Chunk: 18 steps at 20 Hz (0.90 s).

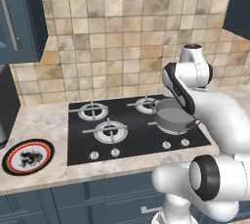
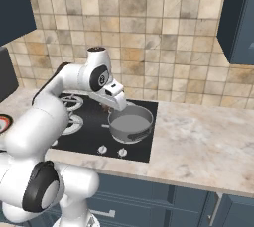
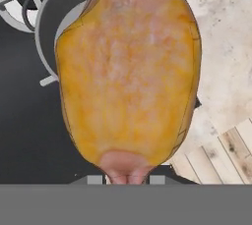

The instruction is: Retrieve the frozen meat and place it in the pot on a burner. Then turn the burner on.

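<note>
Clearly the gripper (image 3: 127,177) is closed tight on the frozen meat (image 3: 129,71), which hangs above the left rim of the pot (image 2: 131,125) on the front right burner of the stove (image 1: 83,142). The risk, as I judge it: if the jaws release now, the lump could strike the rim and roll onto the black glass, since it is not centred over the pot. The meat is oval, mottled yellow-orange with a pinkish end; the pot is smooth grey metal, wide and shallow.

Grey pot (image 1: 173,118) on black stove's (image 1: 127,132) right burner, patterned plate (image 1: 28,156) left, gripper visible.
</note>
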Motion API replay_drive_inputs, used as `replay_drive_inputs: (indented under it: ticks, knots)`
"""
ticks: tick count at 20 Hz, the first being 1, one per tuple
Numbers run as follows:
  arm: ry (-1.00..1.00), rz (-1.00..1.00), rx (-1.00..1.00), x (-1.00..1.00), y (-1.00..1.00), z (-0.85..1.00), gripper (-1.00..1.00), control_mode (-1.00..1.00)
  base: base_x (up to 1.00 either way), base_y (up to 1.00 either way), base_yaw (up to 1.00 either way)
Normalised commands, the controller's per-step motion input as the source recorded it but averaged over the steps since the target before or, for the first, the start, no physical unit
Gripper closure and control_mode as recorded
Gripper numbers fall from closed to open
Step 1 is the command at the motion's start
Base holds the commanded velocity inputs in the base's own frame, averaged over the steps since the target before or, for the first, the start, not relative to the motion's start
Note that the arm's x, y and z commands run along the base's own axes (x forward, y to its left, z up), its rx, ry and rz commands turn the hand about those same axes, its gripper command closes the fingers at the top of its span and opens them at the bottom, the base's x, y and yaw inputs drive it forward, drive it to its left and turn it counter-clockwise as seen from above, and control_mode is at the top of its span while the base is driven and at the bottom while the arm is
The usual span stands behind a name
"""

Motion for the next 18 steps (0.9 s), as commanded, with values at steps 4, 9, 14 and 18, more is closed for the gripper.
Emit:
replay_drive_inputs:
  ticks: [4,9,14,18]
  knots:
    - [0.0,0.0,0.0,0.44,-0.08,-0.28,1.0,-1.0,0.0,0.0,0.0]
    - [-0.01,-0.01,0.0,0.29,-0.15,-0.39,1.0,-1.0,0.0,0.0,0.0]
    - [0.0,-0.03,0.0,0.15,-0.31,-0.41,1.0,-1.0,0.0,0.0,0.0]
    - [0.0,0.0,0.0,0.1,0.0,-0.24,1.0,-1.0,0.0,0.0,0.0]
